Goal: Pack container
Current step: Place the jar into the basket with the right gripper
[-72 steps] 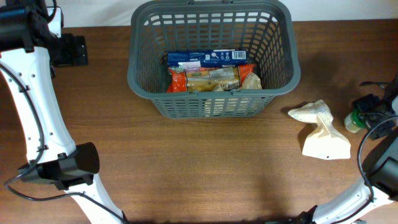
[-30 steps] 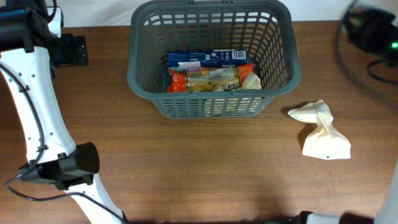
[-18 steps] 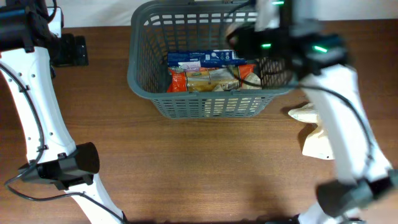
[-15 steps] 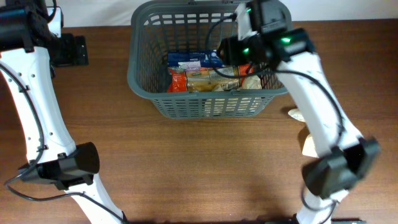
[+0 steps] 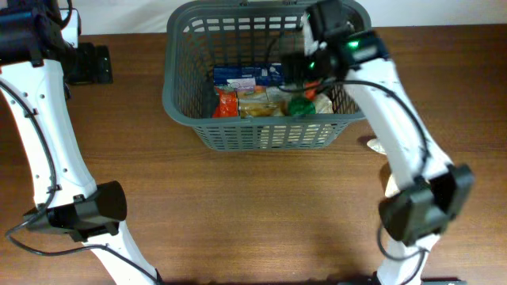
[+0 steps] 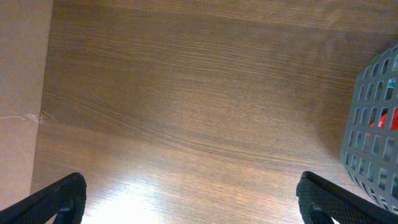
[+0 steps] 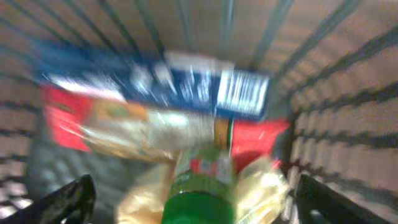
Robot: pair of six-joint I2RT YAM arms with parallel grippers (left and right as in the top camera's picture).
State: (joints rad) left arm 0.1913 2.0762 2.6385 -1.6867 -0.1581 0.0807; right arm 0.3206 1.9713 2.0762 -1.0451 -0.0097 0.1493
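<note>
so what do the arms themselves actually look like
The left arm and right arm are alike: slim white links, bulky black joints, thin black cables running alongside. The right arm shows small green lights near its wrist. The fingers are black with a finely textured surface.

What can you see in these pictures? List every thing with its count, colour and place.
container: one, dark grey, far middle of the table
blue box: one, blue, inside the container, at the back
red packet: one, red with a pale middle, inside, in front of the box
beige bag: one, inside, front right
bottle: one, green cap, inside, under the right gripper
cream bag: one, on the table right of the container, mostly hidden
table: one, brown wood
left gripper: open, above bare table
right gripper: open, above the container
</note>
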